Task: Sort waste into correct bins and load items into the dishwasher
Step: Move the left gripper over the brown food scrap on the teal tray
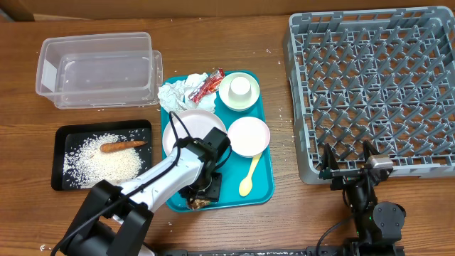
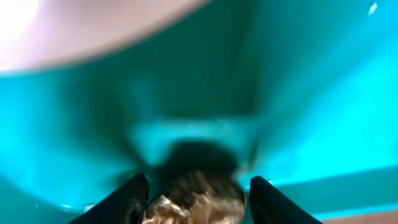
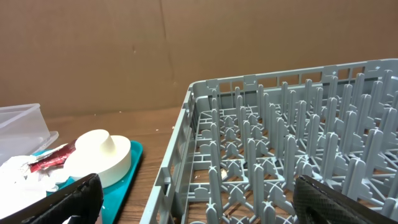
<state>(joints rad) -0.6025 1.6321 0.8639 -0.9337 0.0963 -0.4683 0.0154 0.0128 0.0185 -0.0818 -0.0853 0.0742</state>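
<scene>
My left gripper (image 1: 202, 192) is down on the front of the teal tray (image 1: 264, 160). Its fingers (image 2: 198, 199) sit part open on both sides of the brown food chunk (image 2: 196, 199), which also shows in the overhead view (image 1: 199, 203). The carrot stick (image 1: 122, 146) and rice crumbs (image 1: 106, 162) lie in the black tray (image 1: 60, 135). The clear tub (image 1: 96, 67) holds no waste. The napkin (image 1: 181, 91), red wrapper (image 1: 208, 84), plate (image 1: 192, 128), bowl (image 1: 249, 135), cup (image 1: 242, 87) in a second bowl (image 1: 229, 98) and spoon (image 1: 249, 178) lie on the teal tray. My right gripper (image 1: 352, 167) is open and empty at the front edge of the dish rack (image 1: 377, 85).
In the right wrist view the rack wall (image 3: 186, 143) is close ahead, with the teal tray's corner (image 3: 127, 180) and the bowl (image 3: 99, 158) to the left. Stray rice grains lie on the wood between the tray and the rack.
</scene>
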